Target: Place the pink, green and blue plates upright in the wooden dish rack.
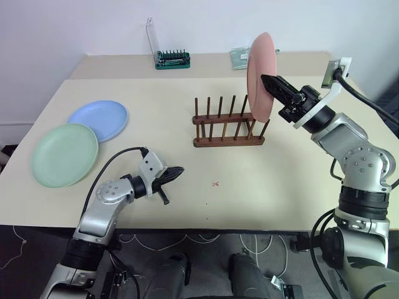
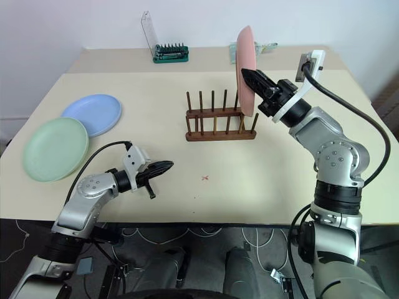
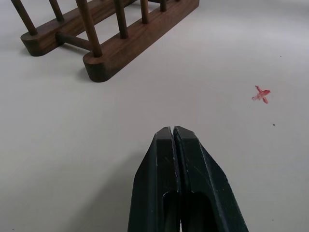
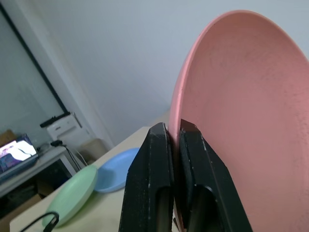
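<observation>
Nearest, left claw (image 1: 176,172) hangs low over the front of the counter (image 1: 262,187), black fingers (image 3: 190,179) pressed flat together, nothing between them. It points toward the counter's middle. A small red cross mark (image 1: 216,184) lies on the surface just to the claw's right.

Left side of the counter: green plate (image 1: 64,154) lying flat, closest to the front edge. Blue plate (image 1: 98,119) lies flat just behind it, toward the wall; the two overlap at their rims, which one on top I cannot tell.

Centre: wooden dish rack (image 1: 227,131), dark brown, two base rails with rows of thin upright pegs, no plate seated in it.

Right side: right claw (image 1: 269,81) raised above the counter, clamped tight on the rim of the pink plate (image 1: 260,75). In the right wrist view one finger sits on each face of the rim. Plate is held on edge, near upright, over the right end of the rack; whether its lower rim touches the pegs I cannot tell.

Far edge by the wall: green tool holder (image 1: 172,59) with a clear upright panel, and a small greenish packet (image 1: 240,57) partly behind the pink plate.
</observation>
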